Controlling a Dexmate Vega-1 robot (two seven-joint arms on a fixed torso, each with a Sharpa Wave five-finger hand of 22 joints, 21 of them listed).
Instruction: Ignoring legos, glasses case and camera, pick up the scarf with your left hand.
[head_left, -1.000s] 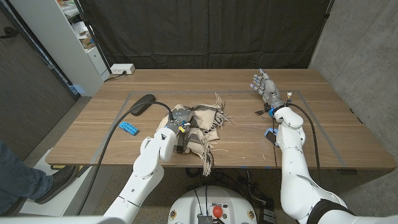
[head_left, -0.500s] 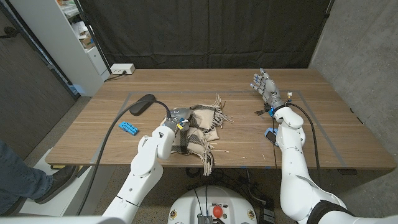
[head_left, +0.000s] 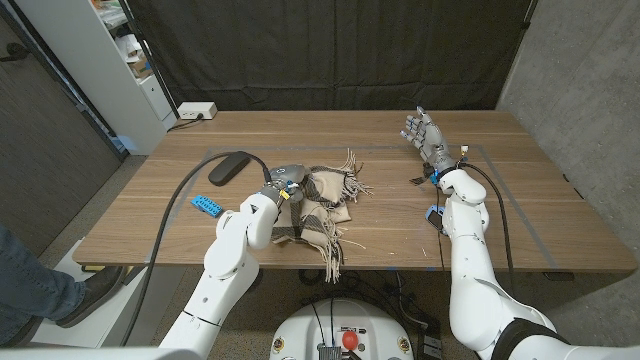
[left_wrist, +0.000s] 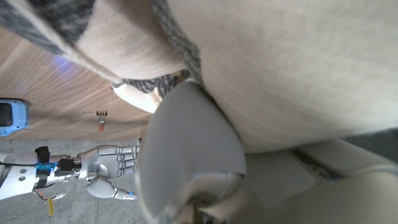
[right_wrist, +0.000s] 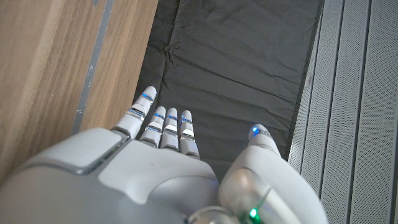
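Left hand (head_left: 285, 181) on scarf (head_left: 325, 195), grip unclear

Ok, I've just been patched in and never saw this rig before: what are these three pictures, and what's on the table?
It is a two-armed robot with human-like hands at a wooden table. The head view looks down from its head; the other two come from wrist cameras. The left hand is on the scarf, whose cloth presses against the left wrist camera; whether it grips it is unclear. The right hand is raised, fingers apart, holding nothing. Also lying there: a blue lego, a black glasses case and a small blue camera.
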